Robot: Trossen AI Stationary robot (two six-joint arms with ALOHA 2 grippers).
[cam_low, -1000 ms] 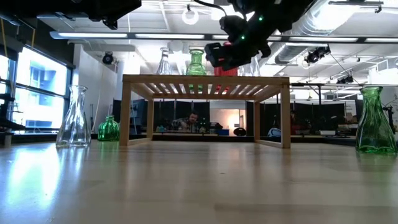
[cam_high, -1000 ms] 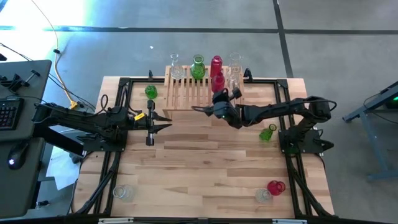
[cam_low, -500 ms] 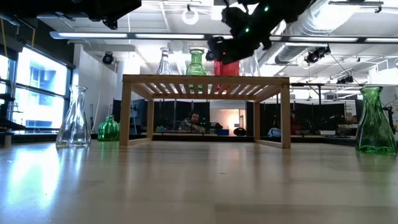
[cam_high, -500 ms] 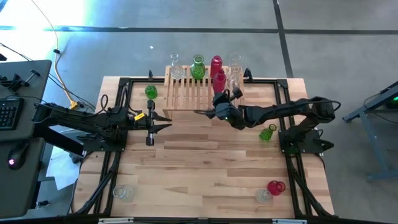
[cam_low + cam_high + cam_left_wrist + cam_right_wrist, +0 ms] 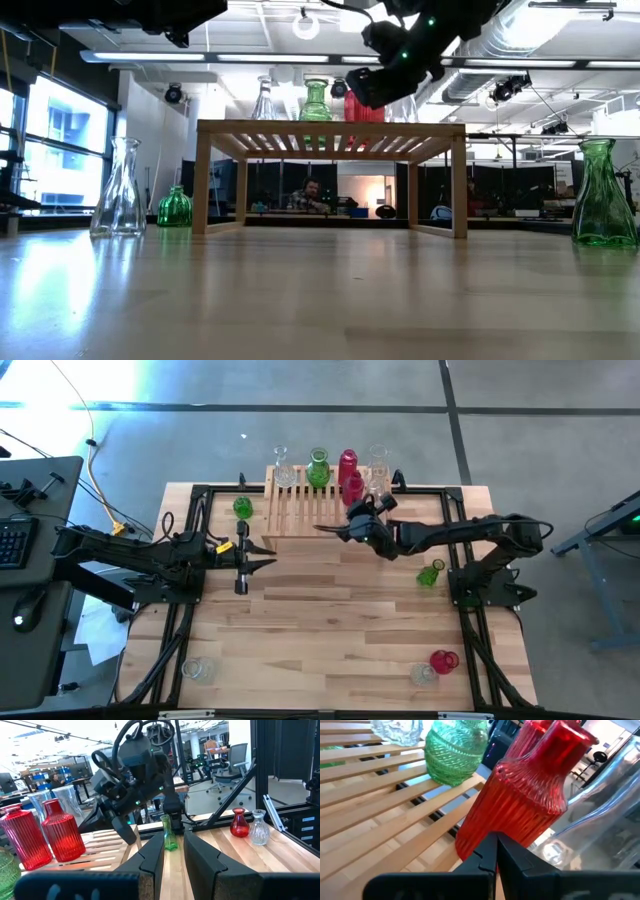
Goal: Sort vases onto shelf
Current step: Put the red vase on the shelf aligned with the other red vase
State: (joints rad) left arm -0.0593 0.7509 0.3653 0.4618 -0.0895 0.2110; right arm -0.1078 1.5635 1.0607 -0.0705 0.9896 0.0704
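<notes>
Right end effector (image 5: 356, 504) farther over shelf (image 5: 300, 510) edge.

Looking straight down from high above, with the whole table (image 5: 330, 620) mid-frame and the shelf (image 5: 320, 505) at upper centre. Level with the tabletop, facing the same shelf (image 5: 330, 135) mid-frame and the room behind. Wrist-mounted and close, both sharing the red vases (image 5: 62, 832) (image 5: 520, 805) on that shelf.

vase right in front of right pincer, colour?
Red vase, vertically ribbed; clearest in the right wrist view.
</notes>
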